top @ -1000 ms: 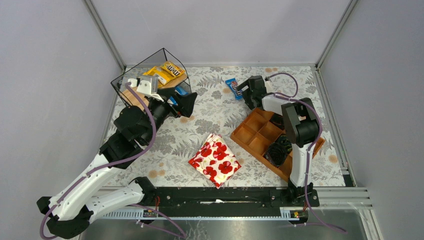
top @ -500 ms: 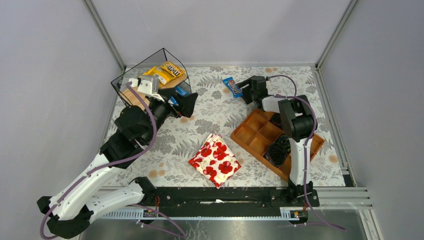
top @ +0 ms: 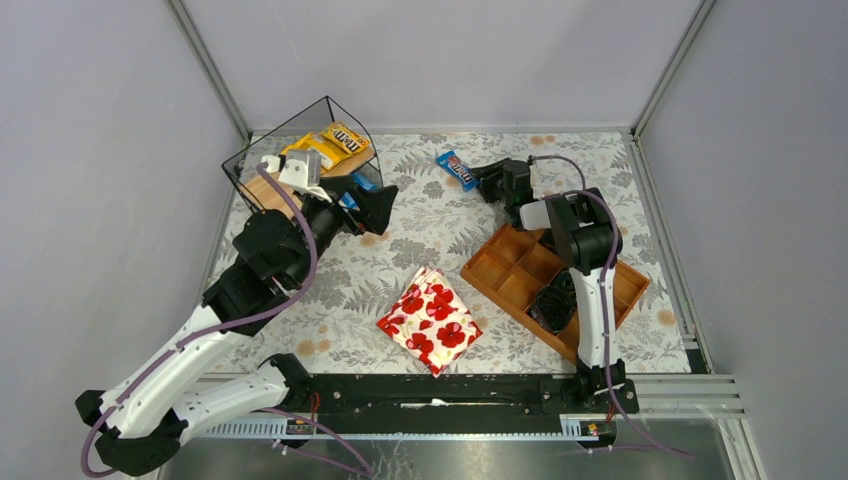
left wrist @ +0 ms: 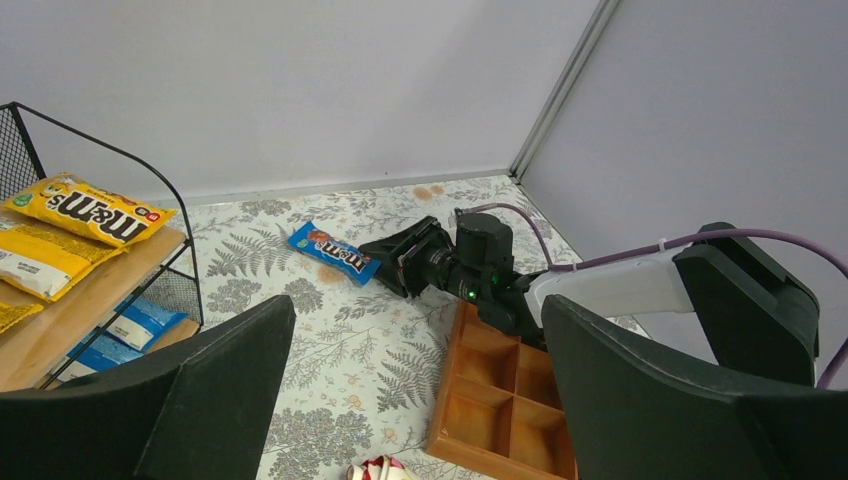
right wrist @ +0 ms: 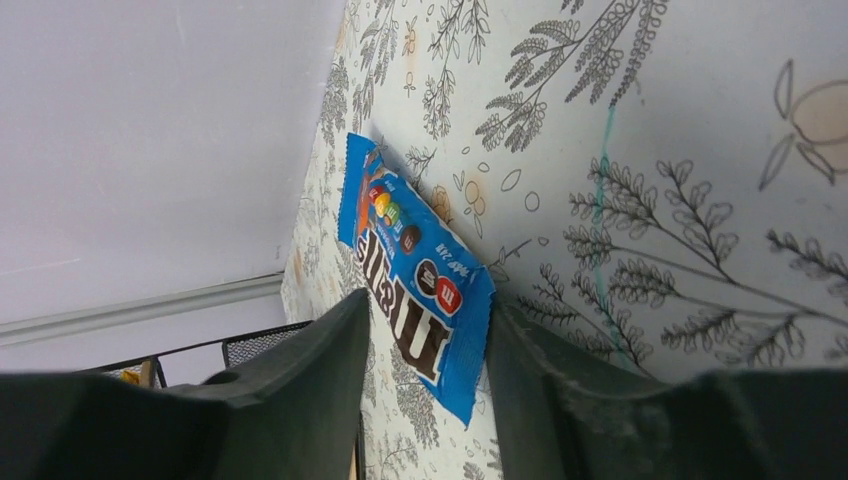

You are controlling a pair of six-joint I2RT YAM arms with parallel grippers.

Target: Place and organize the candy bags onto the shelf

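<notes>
A blue candy bag lies flat on the flowered cloth at the back. My right gripper is low on the table, its jaws half narrowed on either side of the bag's near end; it stays open and the bag rests on the cloth. The shelf stands at the back left. Yellow candy bags lie on its upper board and blue ones on the lower level. My left gripper hovers open and empty beside the shelf.
A reddish-brown compartment tray sits at the right, under the right arm, with a black object in one cell. A white pouch with red poppies lies in the middle front. Grey walls close in the back and sides.
The right gripper slid toward the back left and narrowed its jaws around the blue bag, which shifted a little the same way. The left arm barely moved.
</notes>
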